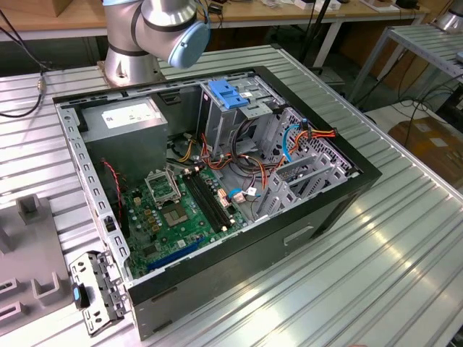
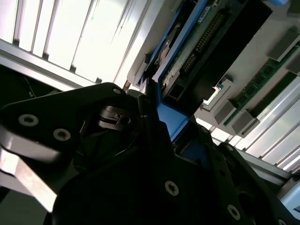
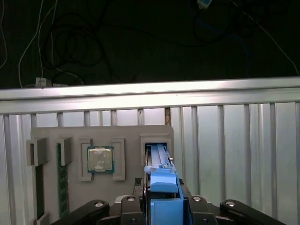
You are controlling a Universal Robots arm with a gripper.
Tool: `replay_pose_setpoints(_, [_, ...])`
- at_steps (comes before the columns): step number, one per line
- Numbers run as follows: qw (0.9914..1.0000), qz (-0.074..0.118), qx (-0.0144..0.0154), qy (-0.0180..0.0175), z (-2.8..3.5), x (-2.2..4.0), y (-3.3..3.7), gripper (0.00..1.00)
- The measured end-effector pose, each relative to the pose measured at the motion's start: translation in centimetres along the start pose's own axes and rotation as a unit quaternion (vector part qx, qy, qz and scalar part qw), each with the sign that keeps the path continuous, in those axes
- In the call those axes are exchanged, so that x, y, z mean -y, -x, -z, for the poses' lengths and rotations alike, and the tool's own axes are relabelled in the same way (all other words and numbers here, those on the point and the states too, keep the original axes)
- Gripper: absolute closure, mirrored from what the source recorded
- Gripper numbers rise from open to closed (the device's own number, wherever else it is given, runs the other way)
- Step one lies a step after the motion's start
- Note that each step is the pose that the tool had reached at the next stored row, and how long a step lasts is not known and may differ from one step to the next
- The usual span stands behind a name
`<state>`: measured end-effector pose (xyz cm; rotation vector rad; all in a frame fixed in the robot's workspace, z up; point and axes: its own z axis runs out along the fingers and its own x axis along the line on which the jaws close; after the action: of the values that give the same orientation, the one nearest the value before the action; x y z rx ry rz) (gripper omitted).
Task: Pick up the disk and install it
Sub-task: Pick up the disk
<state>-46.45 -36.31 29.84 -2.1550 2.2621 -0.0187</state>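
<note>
Fingers seemingly clamp the disk; it stands in the grey tray.

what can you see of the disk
The disk stands on edge in a slot of the grey fixture, beside a processor chip. A blue plastic rail runs along the edge facing the gripper; in the second wrist view its dark end shows a pin connector. The gripper's jaws are shut on its two sides.

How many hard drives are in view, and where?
1. The flat silver-metal hard drive with blue plastic side rails stands on edge in a slot of the grey holder tray, directly at the end effector. The metal drive cage inside the open computer case may hide another.
</note>
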Motion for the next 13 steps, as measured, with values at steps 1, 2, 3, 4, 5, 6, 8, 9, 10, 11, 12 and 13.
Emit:
replay_pose_setpoints(1, [1.00000,0.000,0.0000,0.0000,0.13,0.00,0.00,0.63])
replay_pose_setpoints(2, [1.00000,0.000,0.0000,0.0000,0.30,0.01,0.00,0.63])
replay_pose_setpoints(3, [1.00000,0.000,0.0000,0.0000,0.45,0.01,0.00,0.63])
replay_pose_setpoints(4, [1.00000,0.000,0.0000,0.0000,0.72,0.01,0.00,0.63])
replay_pose_setpoints(5, [1.00000,0.000,0.0000,0.0001,0.89,0.02,0.00,0.63])
replay_pose_setpoints(6, [1.00000,0.000,0.0000,0.0000,1.10,0.02,0.01,0.63])
replay_pose_setpoints(8, [1.00000,0.000,0.0000,0.0000,1.95,0.04,0.01,0.63])
replay_pose_setpoints(9, [1.00000,0.000,0.0000,0.0000,2.25,0.05,0.01,0.63])
replay_pose_setpoints(10, [1.00000,0.000,0.0000,0.0000,2.60,0.05,0.01,0.63])
replay_pose_setpoints(11, [1.00000,0.000,0.0000,0.0000,2.98,0.06,0.01,0.63])
replay_pose_setpoints(12, [1.00000,0.000,0.0000,0.0000,3.25,0.07,0.01,0.63])
replay_pose_setpoints(13, [1.00000,0.000,0.0000,0.0000,3.59,0.07,0.02,0.63])
